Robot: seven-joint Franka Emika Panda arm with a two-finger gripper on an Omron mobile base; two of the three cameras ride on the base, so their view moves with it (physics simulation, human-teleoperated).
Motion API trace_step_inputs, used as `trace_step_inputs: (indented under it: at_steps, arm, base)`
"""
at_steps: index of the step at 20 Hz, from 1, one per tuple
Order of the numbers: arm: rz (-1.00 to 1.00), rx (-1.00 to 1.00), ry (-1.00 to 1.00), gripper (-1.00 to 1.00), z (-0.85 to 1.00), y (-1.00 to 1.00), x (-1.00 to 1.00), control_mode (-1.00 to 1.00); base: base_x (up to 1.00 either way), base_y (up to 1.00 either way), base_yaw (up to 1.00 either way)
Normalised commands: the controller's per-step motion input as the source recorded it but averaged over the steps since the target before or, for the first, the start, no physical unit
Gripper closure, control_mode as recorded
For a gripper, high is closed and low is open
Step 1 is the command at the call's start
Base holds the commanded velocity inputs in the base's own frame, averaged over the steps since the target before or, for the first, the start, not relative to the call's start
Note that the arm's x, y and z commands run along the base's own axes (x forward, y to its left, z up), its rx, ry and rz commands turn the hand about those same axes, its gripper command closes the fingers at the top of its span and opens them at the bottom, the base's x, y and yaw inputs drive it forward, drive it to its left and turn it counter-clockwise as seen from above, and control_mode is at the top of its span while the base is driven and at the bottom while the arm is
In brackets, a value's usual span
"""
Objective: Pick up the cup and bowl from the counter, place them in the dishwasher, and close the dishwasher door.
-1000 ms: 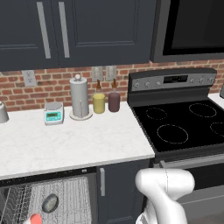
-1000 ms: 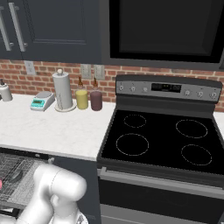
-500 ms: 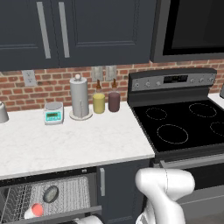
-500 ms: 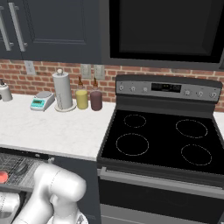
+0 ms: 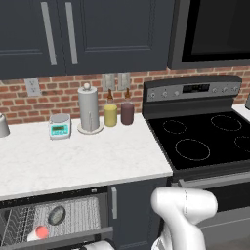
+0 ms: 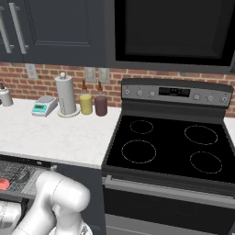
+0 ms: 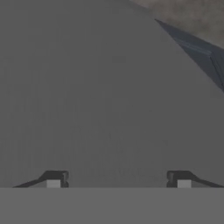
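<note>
With cup (image 5: 41, 232) and bowl (image 5: 56, 215) lying in the rack at the dishwasher's (image 5: 53, 222) front edge, gripper (image 7: 118, 179) spread empty against the door (image 7: 87, 109): push flat, evenly, shut.

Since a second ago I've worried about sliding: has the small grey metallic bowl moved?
Yes. In the left base view the bowl lies closer to the white marbled counter's front edge, higher in the picture.
</note>
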Motion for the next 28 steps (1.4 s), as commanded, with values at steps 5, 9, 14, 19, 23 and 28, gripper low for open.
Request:
trace_step_inputs:
  at_steps: [5, 9, 14, 19, 23, 28]
  arm:
    - [-0.02, 0.0, -0.04, -1.0, -0.01, -0.47, 0.87, -1.0]
    - [-0.03, 0.0, -0.05, -1.0, 0.0, -0.47, 0.95, -1.0]
    - [-0.05, 0.0, -0.05, -1.0, 0.0, -0.36, 0.93, -1.0]
    - [-0.06, 0.0, -0.06, -1.0, 0.0, -0.23, 0.91, -1.0]
    - [-0.06, 0.0, -0.06, -1.0, 0.0, -0.2, 0.89, -1.0]
    - [-0.05, 0.0, -0.04, -1.0, 0.0, -0.18, 0.8, -1.0]
  base:
    - [0.0, 0.0, 0.0]
    - [0.0, 0.0, 0.0]
    - [0.0, 0.0, 0.0]
    - [0.0, 0.0, 0.0]
    - [0.0, 0.0, 0.0]
    - [0.0, 0.0, 0.0]
